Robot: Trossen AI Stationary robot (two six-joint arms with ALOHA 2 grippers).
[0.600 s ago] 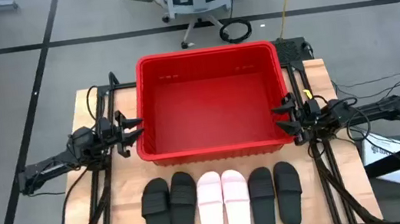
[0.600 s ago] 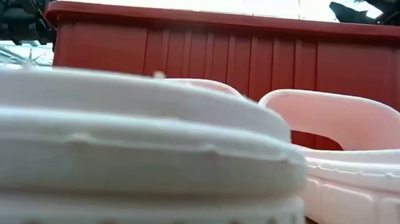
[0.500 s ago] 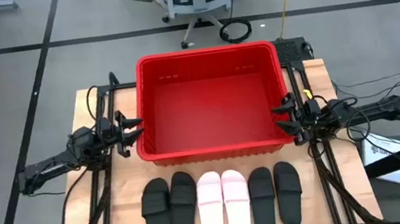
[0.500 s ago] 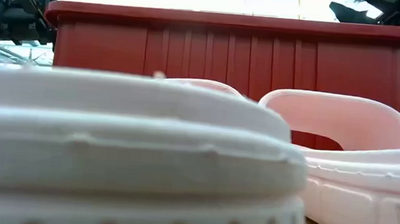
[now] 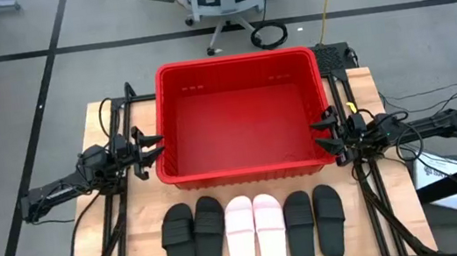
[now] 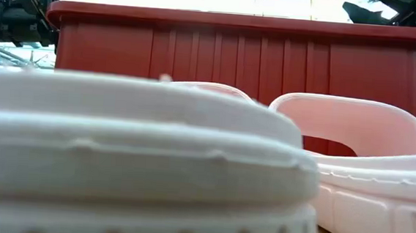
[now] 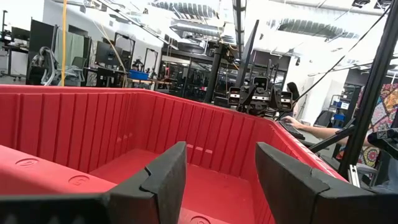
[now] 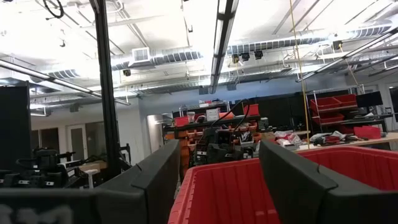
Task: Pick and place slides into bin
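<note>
Your six slides lie in a row on the wooden tabletop [image 5: 365, 92], just in front of the red bin [image 5: 250, 174]: a black pair [image 5: 194, 236] on the left, the pale pink pair [image 5: 254, 222] in the middle, another black pair [image 5: 315, 218] on the right, all side by side with toes toward the bin. Only the high view gives you that whole row; the low view is filled by the sole edge of one pink slide [image 6: 139, 163], with the strap of the other pink slide [image 6: 354, 123] beside it and the bin's ribbed wall behind, and only a bit of a black slide shows there, at the right edge. The bin holds nothing that you can see from above. Your left hand [image 5: 153, 148] hovers at the bin's left wall, fingers spread wide; its wrist view looks across the red interior between both fingers [image 7: 163, 180]. Your right hand [image 5: 323, 131] sits at the bin's right wall, also spread wide and gripping nothing, and its wrist view catches the bin's rim and part of its inner walls. A person's forearm [image 7: 311, 129] shows in the room beyond, seen only from the left wrist.
</note>
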